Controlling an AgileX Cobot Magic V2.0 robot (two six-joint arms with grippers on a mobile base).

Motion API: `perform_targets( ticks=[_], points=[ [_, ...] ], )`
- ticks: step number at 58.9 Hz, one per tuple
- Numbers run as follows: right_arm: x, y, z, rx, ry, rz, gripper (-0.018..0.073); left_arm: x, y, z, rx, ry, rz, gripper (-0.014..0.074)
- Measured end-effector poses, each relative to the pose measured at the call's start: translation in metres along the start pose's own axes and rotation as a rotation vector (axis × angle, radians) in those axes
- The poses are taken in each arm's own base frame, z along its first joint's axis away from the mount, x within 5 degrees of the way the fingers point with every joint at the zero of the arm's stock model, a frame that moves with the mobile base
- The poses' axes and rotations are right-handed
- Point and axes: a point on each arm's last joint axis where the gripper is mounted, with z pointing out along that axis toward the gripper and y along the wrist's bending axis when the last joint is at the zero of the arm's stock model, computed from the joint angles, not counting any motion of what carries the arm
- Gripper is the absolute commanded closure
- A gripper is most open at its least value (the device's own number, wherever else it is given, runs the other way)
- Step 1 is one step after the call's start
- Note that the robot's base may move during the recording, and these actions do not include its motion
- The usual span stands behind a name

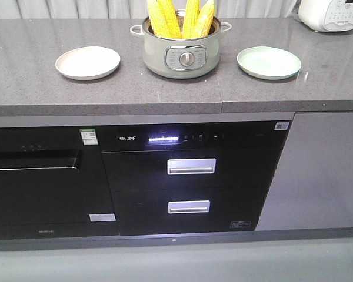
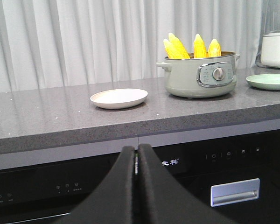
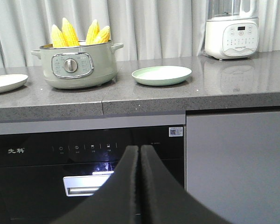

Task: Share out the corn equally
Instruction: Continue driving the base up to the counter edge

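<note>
Corn (image 1: 165, 17) stands upright in the pot (image 1: 156, 59) between a cream plate (image 1: 87, 62) and a green plate (image 1: 269, 62), while the left gripper (image 2: 136, 149) and the right gripper (image 3: 139, 149) are pinched closed, empty.

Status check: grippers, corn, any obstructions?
Both shut and empty: left gripper, right gripper, below the countertop. Four corn cobs upright in the electric pot, none on the cream plate or green plate. Nothing between pot and plates.

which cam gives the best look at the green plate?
Exterior front-facing: the green plate shows whole from above. Right wrist sees it whole but nearly edge-on; left wrist crops it at the frame edge.
</note>
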Motion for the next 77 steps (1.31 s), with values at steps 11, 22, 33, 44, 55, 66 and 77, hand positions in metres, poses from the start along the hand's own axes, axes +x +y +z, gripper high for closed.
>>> perform_targets(
  ticks=[11,22,33,44,55,66,77],
  points=[
    [0.0,0.0,0.0,0.0,0.0,0.0,0.0561,0.0,0.0,0.0,0.0,0.0,0.0,0.0602],
    [0.0,0.0,0.0,0.0,0.0,0.0,0.0561,0.0,0.0,0.0,0.0,0.0,0.0,0.0602],
    [0.0,0.0,0.0,0.0,0.0,0.0,0.0561,0.0,0.0,0.0,0.0,0.0,0.0,0.0602],
    [0.0,0.0,0.0,0.0,0.0,0.0,0.0561,0.0,0.0,0.0,0.0,0.0,0.0,0.0602],
    [0.0,0.0,0.0,0.0,0.0,0.0,0.0561,0.0,0.0,0.0,0.0,0.0,0.0,0.0602],
    [0.0,0.0,0.0,0.0,0.0,0.0,0.0561,0.0,0.0,0.0,0.0,0.0,0.0,0.0602],
    [0.0,0.0,0.0,0.0,0.0,0.0,0.0561,0.0,0.0,0.0,0.0,0.0,0.0,0.0602]
  ],
)
